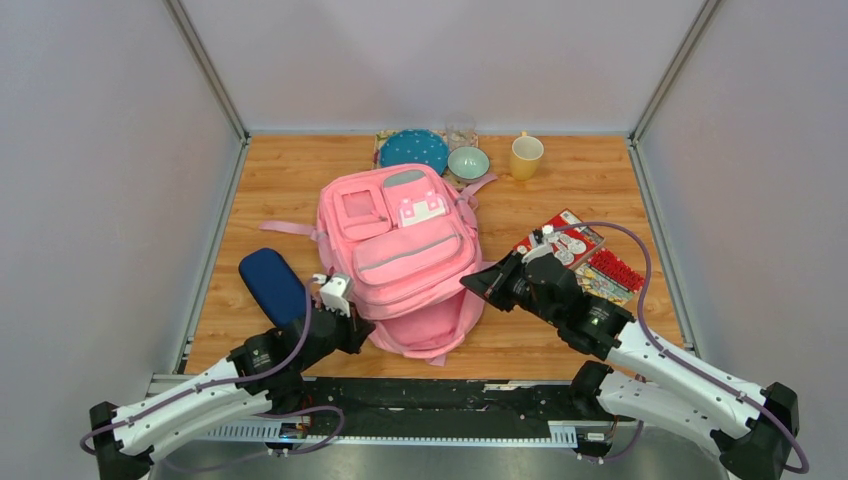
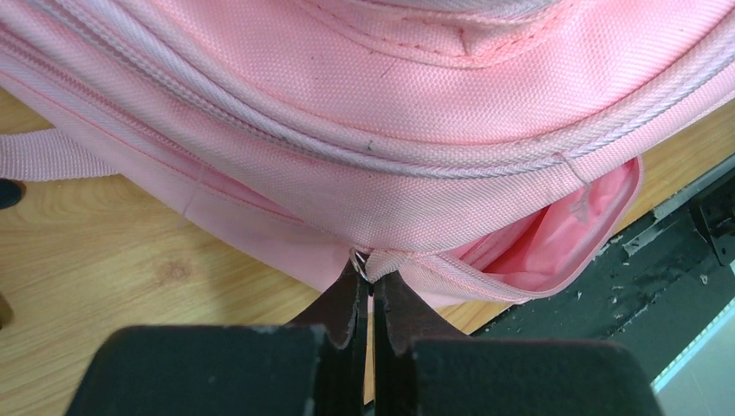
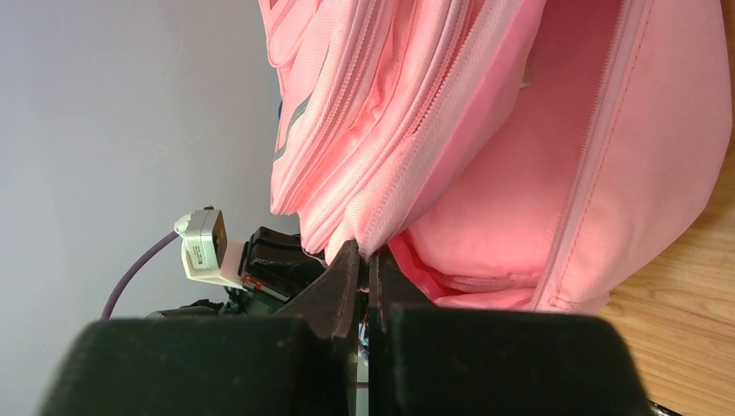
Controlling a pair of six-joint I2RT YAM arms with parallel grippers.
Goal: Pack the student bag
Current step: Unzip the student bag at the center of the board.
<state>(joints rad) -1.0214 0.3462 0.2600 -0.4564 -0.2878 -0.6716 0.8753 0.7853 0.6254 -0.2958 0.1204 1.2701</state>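
Pinching on both sides of the bag mouth: left claw (image 2: 371,282) pressed together on a small metal zip ring (image 2: 360,264) at the mouth seam of the large pink fabric backpack (image 1: 400,245); right claw (image 3: 368,256) pressed together on the zip edge at the opposite side; backpack lies mid wooden tabletop (image 1: 290,180), pockets up, open mouth toward the near edge, lining showing; navy-blue oval pouch (image 1: 272,283) toward the left edge, red printed booklets (image 1: 565,240) toward the right edge. Risks, judged: ring grip is thin, a sideways tug could slip it; soft bag may drag rather than widen; both claws occupied, so releasing either may let the flap sag shut.
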